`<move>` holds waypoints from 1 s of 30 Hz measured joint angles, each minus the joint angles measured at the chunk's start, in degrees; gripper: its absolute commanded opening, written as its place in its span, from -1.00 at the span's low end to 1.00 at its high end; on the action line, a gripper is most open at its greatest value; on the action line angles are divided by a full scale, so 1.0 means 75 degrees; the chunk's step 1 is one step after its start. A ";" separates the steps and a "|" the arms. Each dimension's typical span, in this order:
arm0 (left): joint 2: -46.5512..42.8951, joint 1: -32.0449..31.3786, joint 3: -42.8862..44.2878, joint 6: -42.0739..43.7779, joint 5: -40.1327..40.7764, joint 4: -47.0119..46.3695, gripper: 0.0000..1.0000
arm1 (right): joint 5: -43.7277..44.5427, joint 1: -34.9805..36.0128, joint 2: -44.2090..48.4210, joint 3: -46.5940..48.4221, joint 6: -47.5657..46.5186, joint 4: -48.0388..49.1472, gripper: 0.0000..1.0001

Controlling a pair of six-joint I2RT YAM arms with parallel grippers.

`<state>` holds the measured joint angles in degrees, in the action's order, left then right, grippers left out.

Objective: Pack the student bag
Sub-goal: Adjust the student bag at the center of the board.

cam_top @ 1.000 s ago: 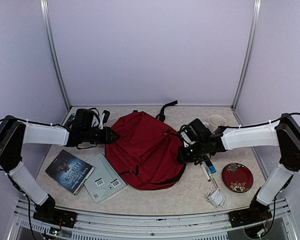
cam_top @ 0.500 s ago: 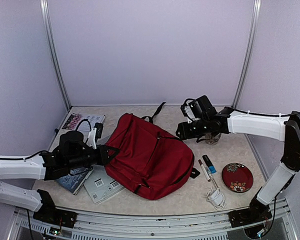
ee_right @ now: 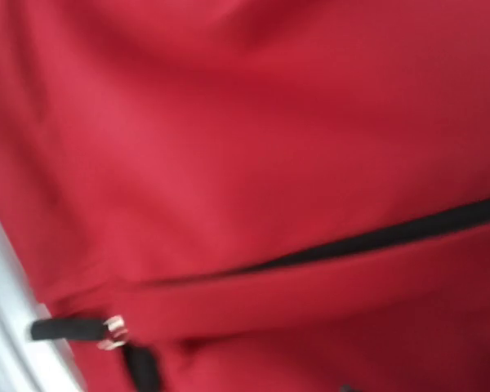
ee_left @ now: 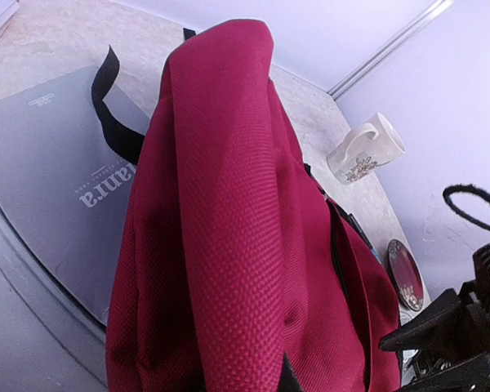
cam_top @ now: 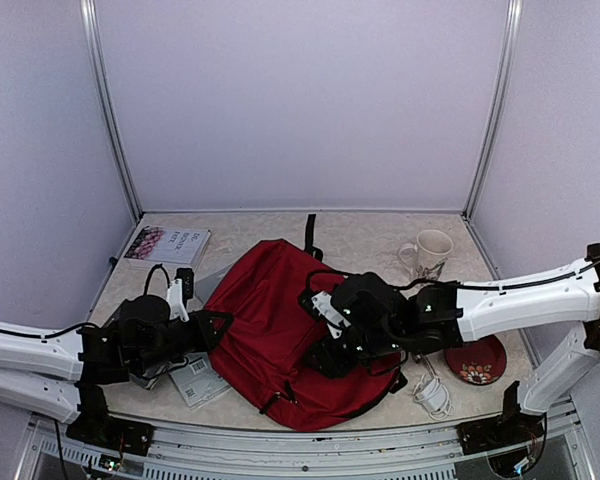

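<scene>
The student bag (cam_top: 275, 300), a large dark-red backpack, lies in the middle of the table with a black strap pointing to the back. My left gripper (cam_top: 218, 325) is shut on a fold of fabric at its left edge. In the left wrist view the bag (ee_left: 229, 204) fills the middle of the frame and hides my fingers. My right gripper (cam_top: 325, 358) hovers close over the bag's front. The right wrist view is blurred and shows only the bag's red fabric (ee_right: 269, 122), a black zipper line (ee_right: 376, 237), a zipper pull (ee_right: 110, 329) and a metal rail at the left. Its fingers are out of sight.
A grey book (ee_left: 57, 196) lies partly under the bag's left side, with a barcode-backed book (cam_top: 202, 378) nearer. A booklet (cam_top: 167, 243) sits at the back left, a white mug (cam_top: 432, 248) at the back right. A red plate (cam_top: 477, 358) and a coiled white cable (cam_top: 433, 395) lie right.
The right arm swung from the back right by the mug down onto the bag's front. The bag shifted and bunched up at its left edge. The left arm moved only slightly, still holding it.
</scene>
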<state>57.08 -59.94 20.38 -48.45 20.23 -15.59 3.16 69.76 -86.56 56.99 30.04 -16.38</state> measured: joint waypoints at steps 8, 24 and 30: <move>-0.0058 0.0475 0.0000 0.0297 0.0061 0.0140 -1.00 | -0.0361 0.0006 -0.0530 -0.0784 0.1457 0.0239 0.43; -0.0184 0.0379 -0.0347 -0.0248 -0.0755 0.0498 -0.23 | 0.0364 -0.2661 -0.0822 -0.1457 0.0699 0.0306 0.41; -0.0143 0.0490 -0.0536 -0.0338 -0.1064 0.0793 0.13 | 0.0367 -0.2757 -0.0985 -0.0842 -0.1040 -0.0224 0.18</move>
<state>56.01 -56.27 16.36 -50.98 12.25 -9.65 5.91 49.08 -93.95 50.68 22.24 -18.06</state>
